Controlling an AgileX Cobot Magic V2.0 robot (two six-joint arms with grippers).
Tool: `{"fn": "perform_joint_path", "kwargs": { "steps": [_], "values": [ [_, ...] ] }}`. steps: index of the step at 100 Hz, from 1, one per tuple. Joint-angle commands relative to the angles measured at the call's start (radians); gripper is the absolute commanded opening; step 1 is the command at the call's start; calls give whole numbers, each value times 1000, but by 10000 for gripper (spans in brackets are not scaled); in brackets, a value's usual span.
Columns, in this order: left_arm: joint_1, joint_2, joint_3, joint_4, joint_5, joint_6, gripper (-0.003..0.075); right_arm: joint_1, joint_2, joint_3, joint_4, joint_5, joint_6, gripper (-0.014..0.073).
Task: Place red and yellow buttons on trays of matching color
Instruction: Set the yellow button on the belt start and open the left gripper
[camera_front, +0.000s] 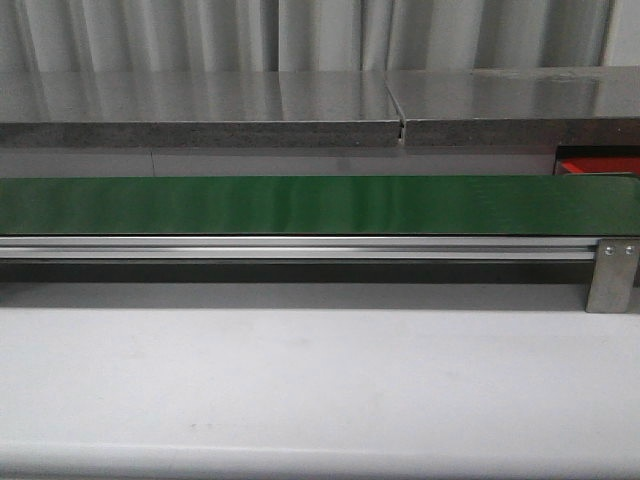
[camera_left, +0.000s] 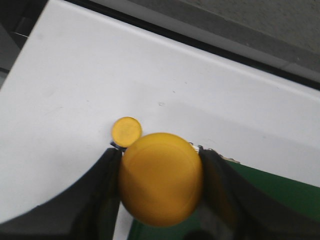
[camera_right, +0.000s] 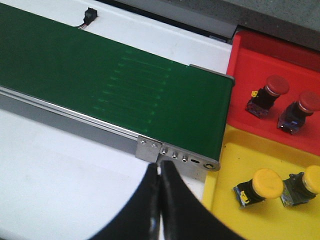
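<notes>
The green belt (camera_front: 320, 205) serves as the landmark, and in the front view it runs bare from end to end with no button riding on it.

At the belt's end, the right wrist view shows the red tray (camera_right: 250, 75) and, just beside it, the yellow tray (camera_right: 225, 200). Two red buttons (camera_right: 267, 95) (camera_right: 299, 111) already lie on the red tray, and two yellow buttons (camera_right: 257, 187) (camera_right: 302, 186) lie on the yellow tray, each colour matched. So at least four placements look finished.

One piece is in hand. The left claw (camera_left: 161, 192) is clamped on a yellow button (camera_left: 161, 179), its cap filling the gap between the two dark fingers. It hangs over the white desk (camera_left: 100, 75) at the edge of the belt, and its reflection or a small yellow disc (camera_left: 126, 131) shows just beyond on the desk; which it is cannot be told.

The right claw (camera_right: 160, 195) has its fingers pressed together on nothing, poised over the desk just beside the metal bracket (camera_right: 175, 155) at the belt's end.

By my judgement what remains is carrying the held yellow button to the yellow tray; whether more buttons will come is not shown.
</notes>
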Motion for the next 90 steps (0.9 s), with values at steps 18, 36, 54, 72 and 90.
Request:
{"fn": "perform_joint_path", "kwargs": {
  "steps": [18,36,54,72,90],
  "values": [
    [-147,-71,-15,31,21,-4,-20,2,-6,-26,20,-61,-12,-118],
    [-227,-85,44,75,13,-5,-20,2,-6,-26,20,-61,-12,-118],
    [-272,-183,231,106,-110,-21,-20,2,-6,-26,20,-61,-12,-118],
    [-286,-289,434,108,-216,-21,-20,2,-6,-26,20,-61,-12,-118],
    [-286,-326,624,104,-347,-21,-20,2,-6,-26,20,-61,-12,-118]
  ]
}}
